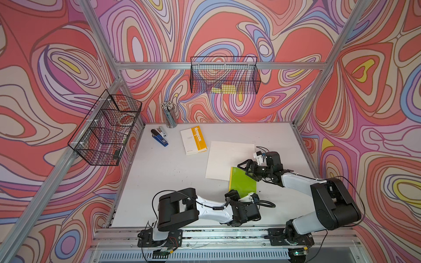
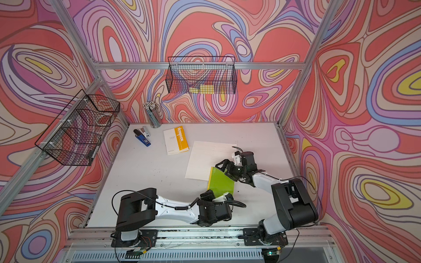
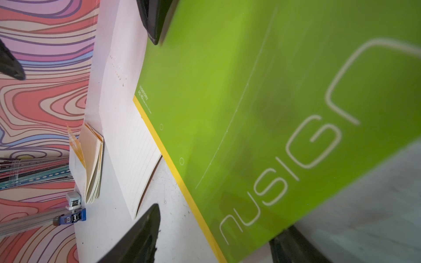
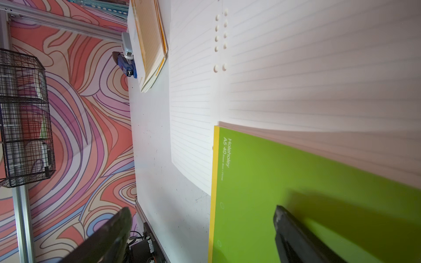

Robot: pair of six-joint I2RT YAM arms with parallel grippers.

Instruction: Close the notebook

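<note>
The notebook (image 1: 229, 159) lies open on the table (image 1: 164, 177), right of centre. Its white lined pages are flat, and its green cover (image 1: 242, 184) tilts up over the near half. The left arm lies low along the table's near edge, forearm stretched rightward. The left gripper (image 3: 156, 123) sits at the cover's near edge, fingers spread wide and clamping nothing. The right arm folds at the elbow and reaches leftward. The right gripper (image 4: 202, 210) is likewise released, one finger (image 4: 293, 232) over the cover's far part.
</note>
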